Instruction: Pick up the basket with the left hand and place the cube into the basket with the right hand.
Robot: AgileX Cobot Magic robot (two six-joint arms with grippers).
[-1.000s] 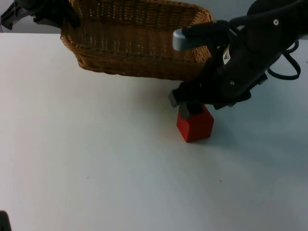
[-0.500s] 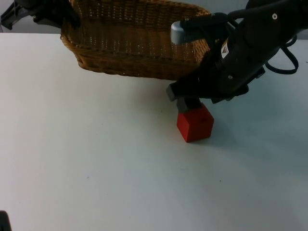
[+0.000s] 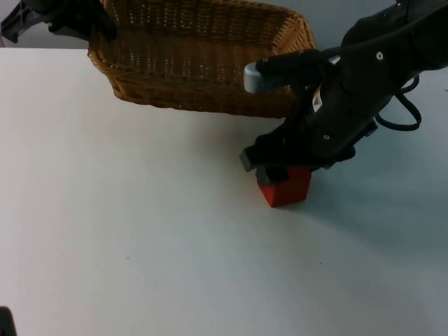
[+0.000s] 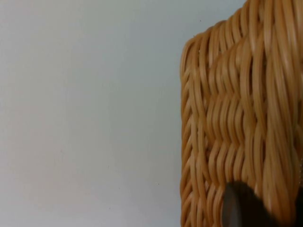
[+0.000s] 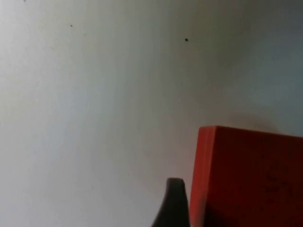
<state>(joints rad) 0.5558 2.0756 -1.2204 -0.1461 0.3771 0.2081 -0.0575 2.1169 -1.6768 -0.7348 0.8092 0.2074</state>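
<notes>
Currently we find the red cube [image 3: 285, 189] on the white table [image 3: 140, 231], just in front of the wicker basket [image 3: 196, 63] and apart from it. The right gripper [image 3: 269, 170] sits low over the cube's rear top edge; its fingers straddle the cube, spread and not clamped on it as far as we can judge. From the right wrist camera, one black fingertip [image 5: 173, 203] stands just beside the cube's [image 5: 246, 179] side face. The left gripper [image 3: 70, 15] is at the basket's far left rim, jaws clenched on the weave; the left wrist camera shows a fingertip [image 4: 241, 208] against the basket wall [image 4: 227, 118]. We cannot tell whether the basket's base touches the table.
</notes>
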